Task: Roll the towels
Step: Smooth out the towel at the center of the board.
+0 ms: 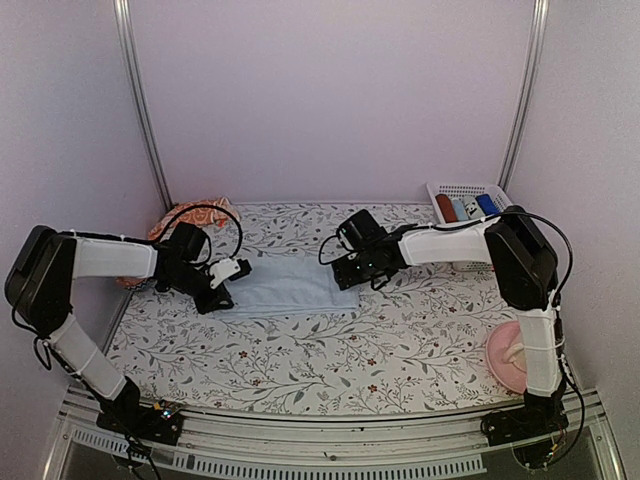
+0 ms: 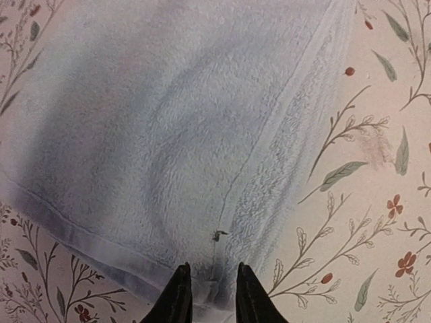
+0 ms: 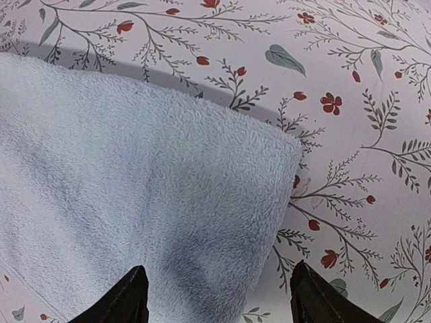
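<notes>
the light blue towel lies spread flat near the middle of the table, on a cloth printed with leaves and small red flowers. both arms reach in to it from opposite sides.

the left gripper is at the towel's left edge. in the left wrist view its two black fingertips stand close together with the towel's hemmed edge filling the narrow gap between them, but it is not pinching that edge yet.

the right gripper is at the towel's right end, over a corner. its jaws are spread wide and hold nothing. one finger is over the blue cloth and the other is over the bare flowered surface just beside the towel's edge.

the orange-red towel sits bunched at the far left of the table, behind the left arm, well apart from the blue one. a white basket stands at the far right with a few small items in it. a pink round object is at the near right, partly hidden by the right arm.
</notes>
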Robot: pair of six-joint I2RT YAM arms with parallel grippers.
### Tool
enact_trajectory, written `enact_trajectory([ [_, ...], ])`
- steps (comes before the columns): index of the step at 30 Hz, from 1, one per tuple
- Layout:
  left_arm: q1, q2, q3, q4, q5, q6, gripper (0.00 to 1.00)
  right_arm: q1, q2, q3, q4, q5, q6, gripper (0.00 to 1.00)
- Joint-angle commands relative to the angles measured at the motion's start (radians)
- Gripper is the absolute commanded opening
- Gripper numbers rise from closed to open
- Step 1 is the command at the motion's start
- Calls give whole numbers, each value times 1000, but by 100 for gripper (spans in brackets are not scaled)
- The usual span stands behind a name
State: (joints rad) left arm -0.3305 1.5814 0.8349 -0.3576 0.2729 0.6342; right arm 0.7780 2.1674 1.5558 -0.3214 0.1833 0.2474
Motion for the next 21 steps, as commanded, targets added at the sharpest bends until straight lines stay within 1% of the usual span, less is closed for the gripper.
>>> enact_trajectory([
  [1,-9,37,-14,79,-91,35,24,2,-32,-13,16,-2,4,73],
  [8,-25,63,-22,77,-104,50,25,1,-29,-11,17,-2,2,73],
  [12,-29,77,-15,60,-106,51,28,2,-29,-12,17,-2,1,73],
  [15,-30,85,-9,48,-106,47,29,1,-29,-13,17,2,1,74],
  [16,-29,86,-8,44,-106,48,25,0,-29,-13,18,3,2,74],
  [17,-29,88,-7,43,-106,48,18,-1,-29,-13,17,2,2,74],
  [19,-29,98,1,33,-108,48,0,-5,-24,-13,17,3,1,74],
  [21,-28,106,12,20,-111,48,0,-10,-20,-14,15,3,4,74],
])
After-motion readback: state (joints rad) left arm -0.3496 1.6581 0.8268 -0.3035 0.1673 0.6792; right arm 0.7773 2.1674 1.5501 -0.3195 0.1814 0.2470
